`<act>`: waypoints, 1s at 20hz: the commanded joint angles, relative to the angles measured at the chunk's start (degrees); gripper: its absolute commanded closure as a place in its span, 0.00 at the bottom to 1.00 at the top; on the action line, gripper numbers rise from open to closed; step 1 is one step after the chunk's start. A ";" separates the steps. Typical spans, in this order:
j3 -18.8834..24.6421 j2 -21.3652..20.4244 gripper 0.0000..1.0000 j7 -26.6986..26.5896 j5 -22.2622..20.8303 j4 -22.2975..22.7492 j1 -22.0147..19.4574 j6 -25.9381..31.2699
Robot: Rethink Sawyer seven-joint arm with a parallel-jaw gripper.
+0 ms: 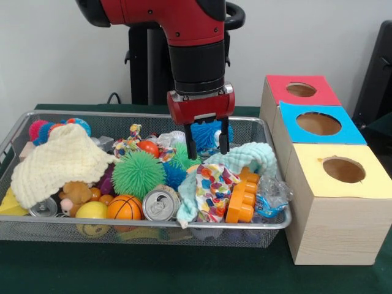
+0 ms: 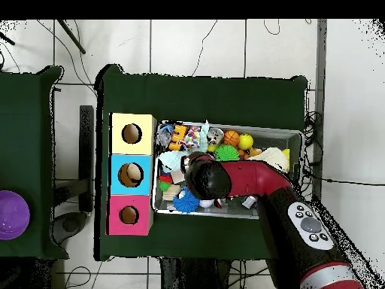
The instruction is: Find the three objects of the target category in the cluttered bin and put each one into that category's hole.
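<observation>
My gripper (image 1: 207, 149) hangs open over the right part of the mesh bin (image 1: 278, 224), with nothing between its black fingers (image 1: 191, 146). Just behind them lies a blue spiky ball (image 1: 207, 131), which also shows in the overhead view (image 2: 186, 202). Below and left of the gripper sits a green spiky ball (image 1: 138, 173). A light teal cloth (image 1: 248, 156) and a colourful patterned cloth (image 1: 213, 187) lie below and to its right. Beside the bin stand three boxes with round holes: red (image 1: 300, 90), blue (image 1: 317, 124) and yellow (image 1: 343, 169). From overhead the arm's wrist (image 2: 207, 181) hides the gripper.
The bin also holds a cream cloth (image 1: 61, 160), a small basketball (image 1: 124, 207), a drink can (image 1: 160, 204), a yellow ball (image 1: 92, 211), an orange plastic toy (image 1: 242, 197) and a crumpled clear wrapper (image 1: 271, 195). A purple bowl (image 2: 11, 214) lies on a separate table.
</observation>
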 commanded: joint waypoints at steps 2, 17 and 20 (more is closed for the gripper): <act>-0.53 0.14 0.00 4.48 -1.31 0.77 0.47 -1.07; -0.45 1.25 0.00 4.46 -1.05 -1.27 1.67 -0.45; -0.26 3.12 0.00 3.94 -1.26 -2.82 1.84 -0.73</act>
